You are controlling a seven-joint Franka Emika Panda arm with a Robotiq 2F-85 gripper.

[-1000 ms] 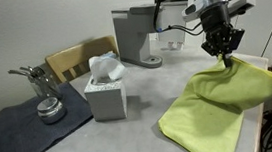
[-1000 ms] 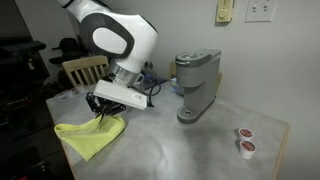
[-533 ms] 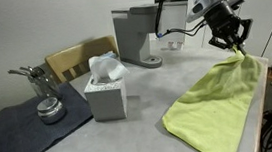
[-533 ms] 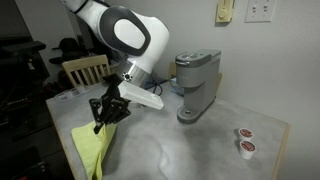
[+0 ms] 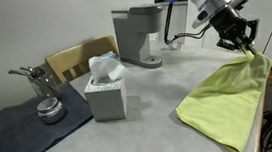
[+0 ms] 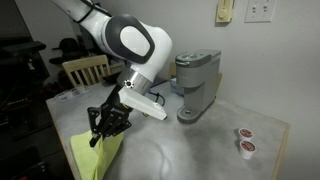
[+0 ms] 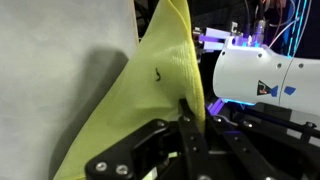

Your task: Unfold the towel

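The yellow-green towel [image 5: 226, 101] lies partly on the grey table, one corner lifted at the table's edge; it also shows in an exterior view [image 6: 92, 155] and fills the wrist view [image 7: 140, 100]. My gripper [image 5: 237, 44] is shut on the towel's raised corner and holds it above the table edge. In an exterior view the gripper [image 6: 104, 128] hangs over the near left side with the cloth draped below it. In the wrist view the black fingers [image 7: 188, 125] pinch the towel's edge between them.
A grey coffee maker [image 5: 137, 36] stands at the back. A tissue box [image 5: 105, 89] sits mid-table. A dark mat with metal items [image 5: 39, 107] lies beside it, a wooden chair [image 5: 79, 57] behind. Two small cups [image 6: 244, 140] sit near the table's far end.
My gripper has pulled the towel's corner outward toward the table edge. The towel has slid along and stretched out, less bunched than before.
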